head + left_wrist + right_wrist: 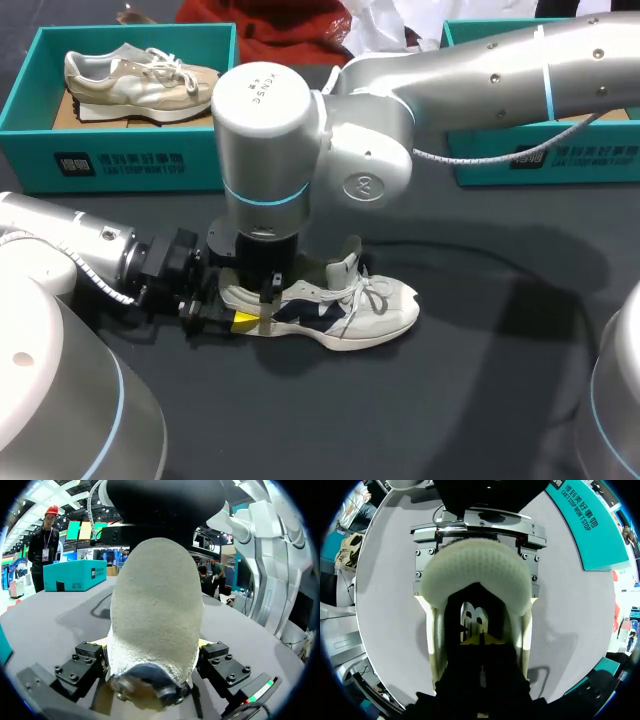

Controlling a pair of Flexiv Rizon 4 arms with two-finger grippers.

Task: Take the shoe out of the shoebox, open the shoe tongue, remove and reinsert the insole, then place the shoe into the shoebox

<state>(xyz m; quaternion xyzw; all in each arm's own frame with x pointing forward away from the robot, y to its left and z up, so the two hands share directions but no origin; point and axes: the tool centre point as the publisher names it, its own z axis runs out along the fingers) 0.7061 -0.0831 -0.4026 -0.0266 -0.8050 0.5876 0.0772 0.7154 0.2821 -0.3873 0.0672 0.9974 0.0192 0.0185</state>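
Shoe (352,312) on its sole mid-table (470,410) nr front edge, left gripper (238,312) clamped on the heel, right gripper (270,290) down in the opening — grip state can't tell — prob light, soft upper, stiffer heel/sole — best hold.

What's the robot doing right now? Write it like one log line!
sneaker: on table | left gripper: shut on sneaker's heel | right gripper: down in sneaker's opening
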